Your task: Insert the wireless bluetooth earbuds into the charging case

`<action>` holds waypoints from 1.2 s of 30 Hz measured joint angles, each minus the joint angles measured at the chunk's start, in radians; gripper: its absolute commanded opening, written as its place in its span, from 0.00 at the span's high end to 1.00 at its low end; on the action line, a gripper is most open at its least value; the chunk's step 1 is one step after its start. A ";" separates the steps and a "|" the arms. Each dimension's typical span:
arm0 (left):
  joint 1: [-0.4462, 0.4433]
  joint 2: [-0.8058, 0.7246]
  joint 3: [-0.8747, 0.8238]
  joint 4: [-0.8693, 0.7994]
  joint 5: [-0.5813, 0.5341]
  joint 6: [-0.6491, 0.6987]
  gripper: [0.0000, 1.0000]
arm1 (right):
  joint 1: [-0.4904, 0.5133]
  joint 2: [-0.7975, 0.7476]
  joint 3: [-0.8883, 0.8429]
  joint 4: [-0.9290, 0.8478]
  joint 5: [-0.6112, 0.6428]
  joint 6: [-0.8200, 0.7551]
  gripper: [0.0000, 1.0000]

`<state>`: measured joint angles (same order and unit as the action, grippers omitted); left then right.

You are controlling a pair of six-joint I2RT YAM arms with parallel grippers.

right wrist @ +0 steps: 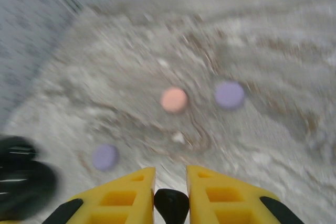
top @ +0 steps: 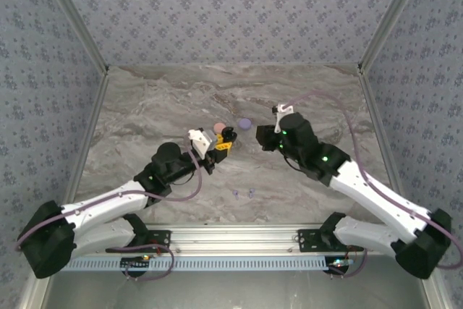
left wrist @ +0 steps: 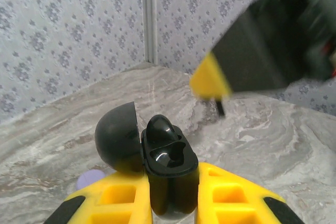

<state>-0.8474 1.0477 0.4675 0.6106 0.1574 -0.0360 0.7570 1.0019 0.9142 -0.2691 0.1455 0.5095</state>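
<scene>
Soft, even light; crisp overhead view, right-wrist view heavily blurred, faint shadows.

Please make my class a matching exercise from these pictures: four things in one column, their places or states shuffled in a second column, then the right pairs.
Things
1. black charging case
2. peach round case
3. lavender earbuds
4. black earbud

Places or states
A. loose on the table, nearest the arm bases
B. between the fingers of the right end effector
C. lid open, clamped by the left end effector
D. on the table beside a lavender round case

Pairs: 1-C, 2-D, 3-A, 4-B
</scene>
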 measured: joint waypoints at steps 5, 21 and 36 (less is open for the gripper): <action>0.000 0.060 0.023 0.027 0.041 -0.029 0.94 | 0.011 -0.097 -0.014 0.114 -0.045 -0.050 0.77; -0.004 0.113 0.074 0.090 0.124 -0.070 0.94 | 0.086 0.024 -0.014 0.243 -0.122 -0.141 0.76; -0.004 0.113 0.074 0.090 0.128 -0.070 0.94 | 0.100 0.055 -0.014 0.243 -0.135 -0.151 0.76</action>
<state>-0.8513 1.1606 0.5419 0.7006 0.2852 -0.1062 0.8566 1.0565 0.9001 -0.0257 0.0109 0.3588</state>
